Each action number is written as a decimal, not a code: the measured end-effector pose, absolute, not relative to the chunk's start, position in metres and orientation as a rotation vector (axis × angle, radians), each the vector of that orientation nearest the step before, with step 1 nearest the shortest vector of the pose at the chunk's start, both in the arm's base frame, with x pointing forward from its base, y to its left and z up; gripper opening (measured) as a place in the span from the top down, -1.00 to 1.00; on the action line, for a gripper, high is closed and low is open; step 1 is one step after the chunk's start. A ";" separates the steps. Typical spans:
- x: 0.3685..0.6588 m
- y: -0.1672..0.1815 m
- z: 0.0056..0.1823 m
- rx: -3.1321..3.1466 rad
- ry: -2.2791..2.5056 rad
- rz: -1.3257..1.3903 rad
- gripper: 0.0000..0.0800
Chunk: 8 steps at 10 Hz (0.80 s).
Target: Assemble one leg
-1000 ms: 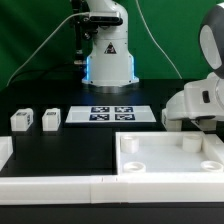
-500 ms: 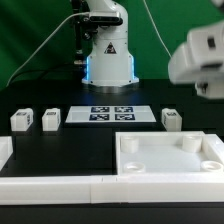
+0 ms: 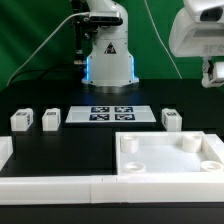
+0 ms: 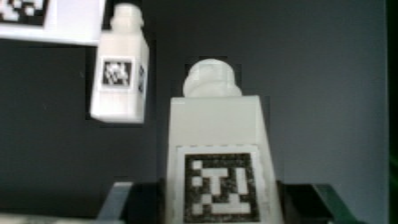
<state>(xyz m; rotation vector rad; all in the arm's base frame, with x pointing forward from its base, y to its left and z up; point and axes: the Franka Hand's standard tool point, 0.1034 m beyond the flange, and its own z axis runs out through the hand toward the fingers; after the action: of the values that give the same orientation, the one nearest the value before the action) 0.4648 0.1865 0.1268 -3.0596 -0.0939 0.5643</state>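
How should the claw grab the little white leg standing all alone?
Pinch the lone leg across its two flat sides, coming straight down from above. It is a blocky piece sitting on the table with free room either side, so nothing should get in the way.

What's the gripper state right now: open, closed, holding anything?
Gripper: closed, holding the leg; the wrist view shows it clamped from both sides.

table [image 3: 100,140] free around the marker board [image 3: 108,114]; legs [image 3: 20,120] either side, tray [image 3: 121,155] in front.
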 end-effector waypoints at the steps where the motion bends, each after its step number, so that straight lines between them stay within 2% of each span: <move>1: 0.486 0.180 0.126 -3.072 -0.211 0.381 0.27; 2: 0.511 0.173 0.131 -3.081 -0.247 0.194 0.27; 4: 0.542 0.170 0.148 -3.048 -0.256 -0.210 0.27; 7: 0.539 0.179 0.147 -2.914 -0.253 -0.632 0.27; 8: 0.534 0.178 0.143 -2.913 -0.258 -0.631 0.27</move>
<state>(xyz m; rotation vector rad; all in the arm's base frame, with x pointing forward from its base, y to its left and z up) 0.5344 0.1784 0.1428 -2.9132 -0.2576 -0.6315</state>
